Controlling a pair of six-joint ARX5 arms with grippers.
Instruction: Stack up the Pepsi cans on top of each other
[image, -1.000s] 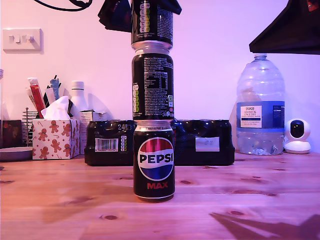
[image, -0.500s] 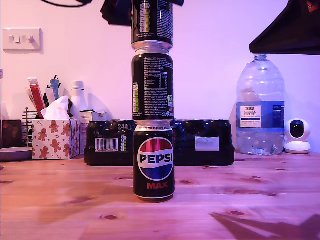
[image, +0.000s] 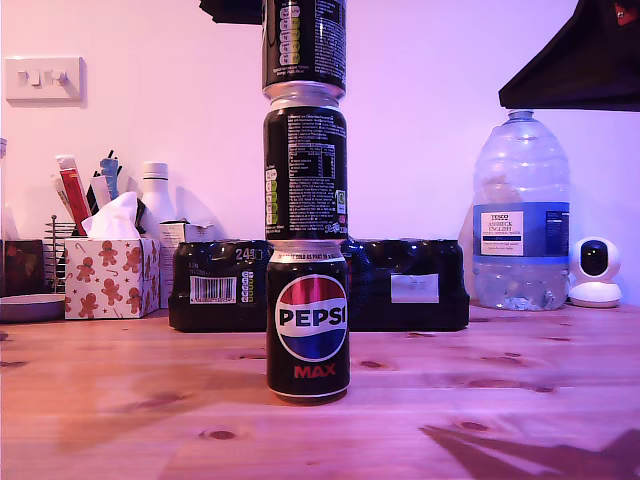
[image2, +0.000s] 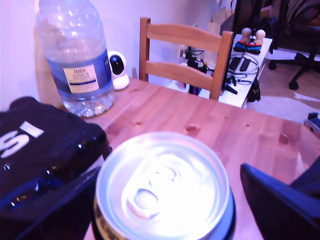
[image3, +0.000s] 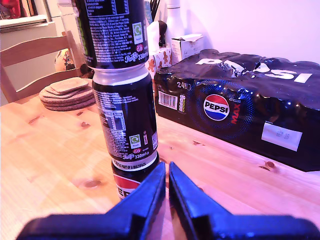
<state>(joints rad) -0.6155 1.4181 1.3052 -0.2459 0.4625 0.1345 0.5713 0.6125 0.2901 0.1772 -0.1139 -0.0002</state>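
Table (image: 520, 400): wooden and level, bearing the whole stack near the middle of the exterior view, with bare wood all round so the arms have room.
24-pack (image: 400, 285): lies far behind the stack against the wall, close behind it in the second wrist view; it is not part of the stack.
Water bottle (image: 520, 215): stands far back at the exterior view's right, well apart from the cans.
Tissue box (image: 110, 275): far back at the exterior view's left, clear of the work.
Bottom can (image: 308, 320): upright on the table, logo facing the exterior camera; it serves as the base.
Middle can (image: 305, 170): upright on the bottom can's rim, text side out, its sides in line with the can below so the load sits square.
Top can (image: 305, 45): upright on the middle can, its upper part cut off by the frame; its silver lid (image2: 162, 187) fills the first wrist view.
My first gripper (image2: 165, 200): jaws spread, one either side of the top can's lid with gaps showing, so it appears to have let go.
My second gripper (image3: 166, 192): fingers pressed together, empty, low beside the stack, near the bottom can.
Progress: three cans stacked; the task looks done, provided the stack holds.
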